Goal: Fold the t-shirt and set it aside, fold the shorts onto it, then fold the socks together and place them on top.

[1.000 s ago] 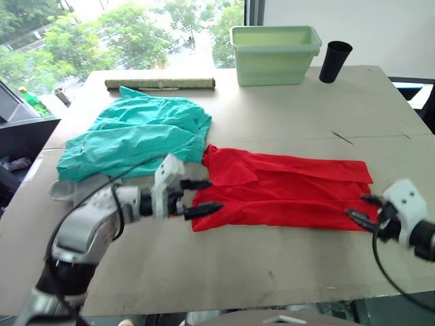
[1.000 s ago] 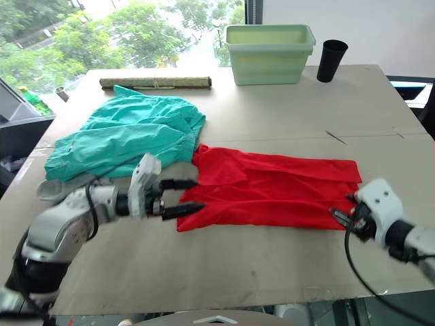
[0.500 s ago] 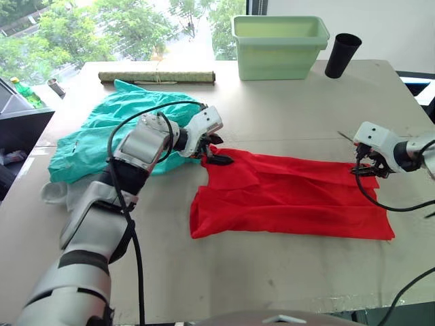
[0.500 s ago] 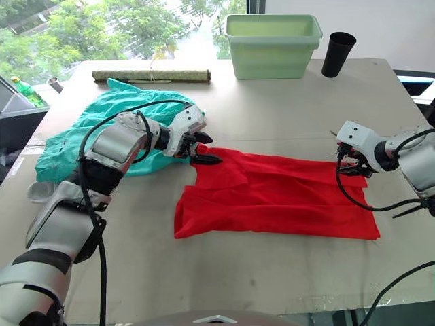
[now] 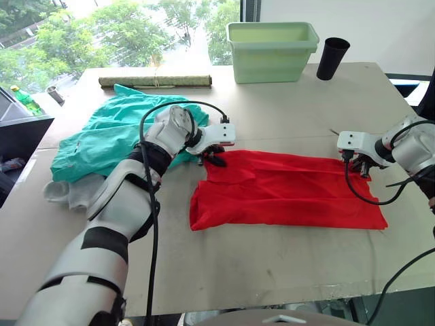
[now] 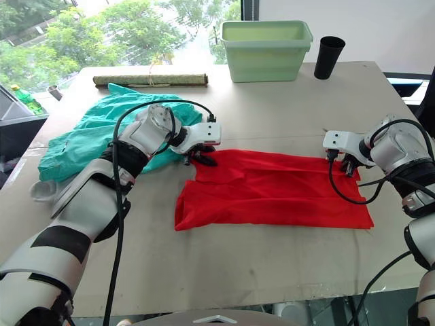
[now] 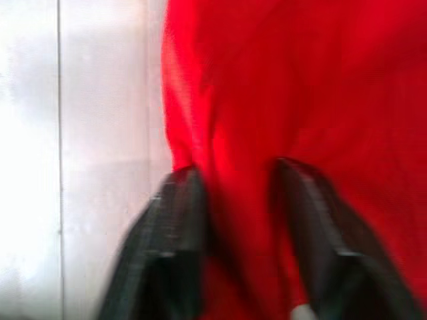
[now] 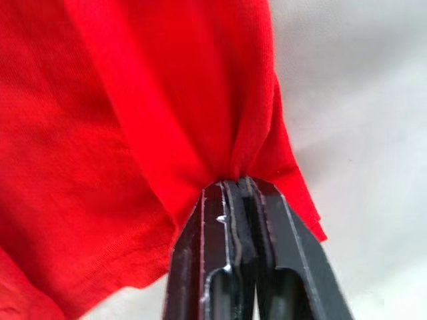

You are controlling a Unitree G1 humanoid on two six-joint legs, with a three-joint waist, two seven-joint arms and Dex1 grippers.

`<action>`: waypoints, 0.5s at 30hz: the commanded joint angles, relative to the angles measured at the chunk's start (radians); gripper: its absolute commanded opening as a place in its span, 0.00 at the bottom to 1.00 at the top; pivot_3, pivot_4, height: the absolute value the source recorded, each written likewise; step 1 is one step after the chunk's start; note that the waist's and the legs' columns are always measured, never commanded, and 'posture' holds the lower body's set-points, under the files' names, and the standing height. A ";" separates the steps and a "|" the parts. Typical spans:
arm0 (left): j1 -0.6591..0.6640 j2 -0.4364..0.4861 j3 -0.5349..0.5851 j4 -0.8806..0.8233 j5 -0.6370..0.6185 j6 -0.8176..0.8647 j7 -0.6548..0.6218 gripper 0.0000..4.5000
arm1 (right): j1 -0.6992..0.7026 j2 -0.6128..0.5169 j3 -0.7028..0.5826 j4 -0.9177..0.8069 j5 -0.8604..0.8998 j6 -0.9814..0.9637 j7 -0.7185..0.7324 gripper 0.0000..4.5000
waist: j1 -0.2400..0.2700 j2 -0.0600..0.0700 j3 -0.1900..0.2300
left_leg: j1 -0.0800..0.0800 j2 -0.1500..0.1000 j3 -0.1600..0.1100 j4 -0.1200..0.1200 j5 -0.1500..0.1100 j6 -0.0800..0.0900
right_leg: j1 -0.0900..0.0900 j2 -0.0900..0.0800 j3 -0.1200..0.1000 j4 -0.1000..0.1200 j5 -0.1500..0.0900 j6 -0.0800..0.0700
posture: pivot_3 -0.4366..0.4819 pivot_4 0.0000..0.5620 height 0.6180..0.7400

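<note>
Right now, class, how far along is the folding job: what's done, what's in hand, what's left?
Done: the shirt lies as a folded band on the table. In hand: the right tool is shut on its far corner; the left tool, open, straddles the opposite far corner. Left: finishing the shirt, then the rumpled shorts and the socks beside them.

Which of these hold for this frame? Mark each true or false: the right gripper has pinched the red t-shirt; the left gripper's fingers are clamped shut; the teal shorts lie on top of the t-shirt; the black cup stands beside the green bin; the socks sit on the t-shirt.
1. The right gripper has pinched the t-shirt. True.
2. The left gripper is clamped shut. False: its fingers stand apart with red cloth between them.
3. The shorts lie on the t-shirt. False: they lie beside it.
4. The black cup stands beside the green bin. True.
5. The socks sit on the t-shirt. False: they lie by the shorts.
</note>
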 commanded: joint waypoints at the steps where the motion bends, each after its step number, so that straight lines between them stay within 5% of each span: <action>1: 0.234 0.123 0.094 -0.388 -0.061 0.328 -0.038 0.01 | -0.070 0.046 -0.016 0.084 -0.088 -0.089 -0.104 0.00 | -0.027 0.001 -0.001 | 0.000 0.000 0.000 -0.001 0.000 0.001 | 0.000 0.000 0.000 0.000 0.000 0.000 | 0.48 0.27 0.89; 5: 0.515 0.223 0.245 -0.929 -0.146 0.778 0.062 0.01 | -0.205 0.173 0.008 0.302 -0.171 -0.243 -0.267 0.00 | -0.052 0.002 0.000 | 0.002 0.000 0.001 -0.004 0.003 0.003 | -0.001 0.002 0.003 0.001 0.001 -0.005 | 0.48 0.27 0.89; 8: 0.754 0.195 0.409 -1.352 -0.202 1.179 0.195 0.01 | -0.345 0.359 0.016 0.541 -0.215 -0.386 -0.472 0.00 | -0.070 0.002 0.000 | 0.003 0.001 0.001 -0.007 0.004 0.002 | 0.000 0.004 0.006 0.001 0.001 -0.006 | 0.48 0.27 0.89; 11: 0.856 0.082 0.500 -1.588 -0.202 1.408 0.340 0.01 | -0.399 0.470 0.015 0.678 -0.239 -0.470 -0.538 0.00 | -0.051 0.001 0.000 | 0.005 0.001 0.000 -0.008 0.006 -0.002 | 0.001 0.006 0.006 0.002 -0.001 -0.002 | 0.48 0.27 0.89; 14: 0.973 -0.020 0.546 -1.709 -0.222 1.452 0.450 0.01 | -0.422 0.552 -0.013 0.745 -0.236 -0.502 -0.580 0.00 | -0.026 0.000 0.001 | 0.005 0.001 -0.003 -0.006 0.007 -0.004 | 0.002 0.006 0.005 0.002 -0.002 -0.002 | 0.48 0.27 0.89; 15: 1.003 -0.100 0.577 -1.741 -0.221 1.452 0.491 0.00 | -0.421 0.570 -0.040 0.756 -0.215 -0.500 -0.574 0.15 | -0.024 0.000 0.001 | 0.005 0.001 -0.004 -0.006 0.006 -0.006 | 0.003 0.006 0.005 0.002 -0.002 -0.002 | 0.48 0.27 0.89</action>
